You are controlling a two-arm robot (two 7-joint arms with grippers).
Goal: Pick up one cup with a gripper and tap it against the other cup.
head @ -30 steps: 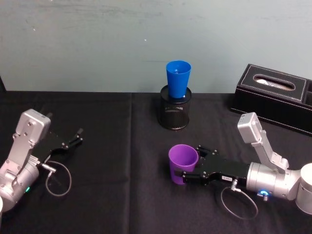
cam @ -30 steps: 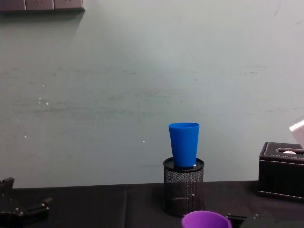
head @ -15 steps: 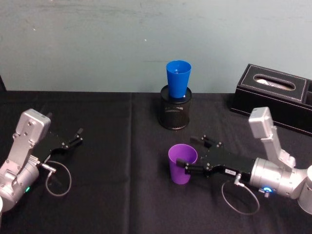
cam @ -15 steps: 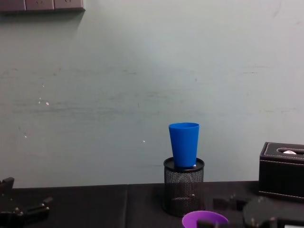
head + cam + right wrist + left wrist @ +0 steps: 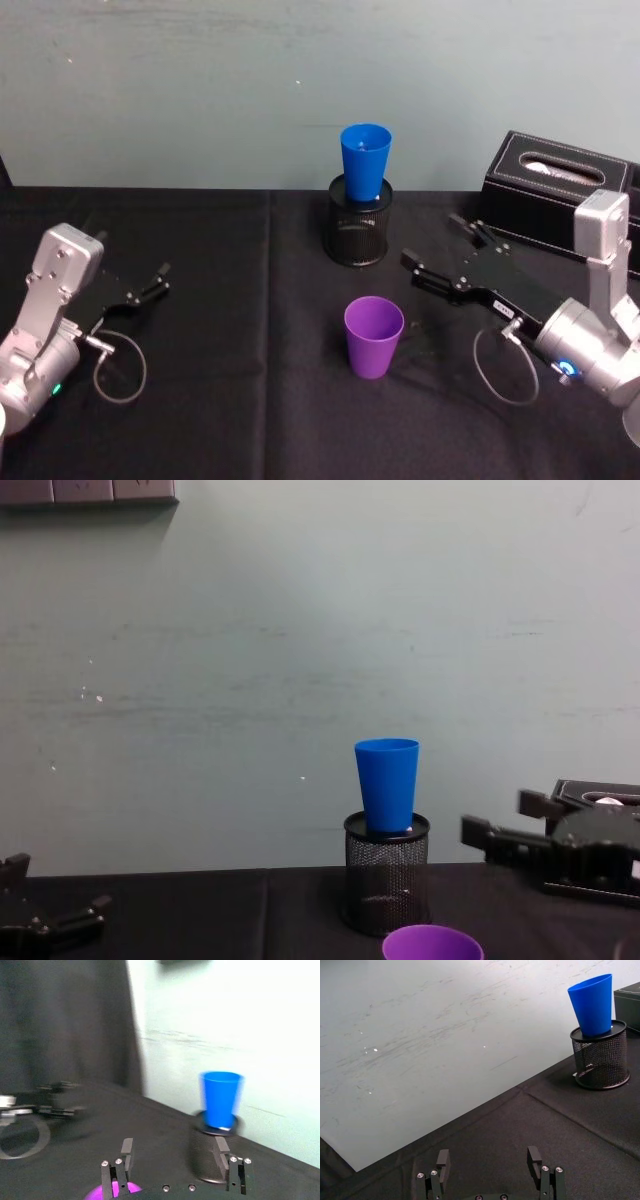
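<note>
Standing free at lower centre of the head view, the purple cup (image 5: 374, 335) has just been let go by the right gripper (image 5: 441, 254), jaws apart above right of it and drawing away, while the left gripper (image 5: 158, 281) rests at far left, jaws apart.

Open black cloth (image 5: 250, 400) lies all around the purple cup (image 5: 374, 336). Behind it the mesh holder (image 5: 359, 233) carrying the blue cup (image 5: 365, 161) blocks the way. A tissue box (image 5: 560, 198) crowds the right.

mesh pen holder (image 5: 359, 234), tissue box (image 5: 560, 194), black tablecloth (image 5: 240, 330)
</note>
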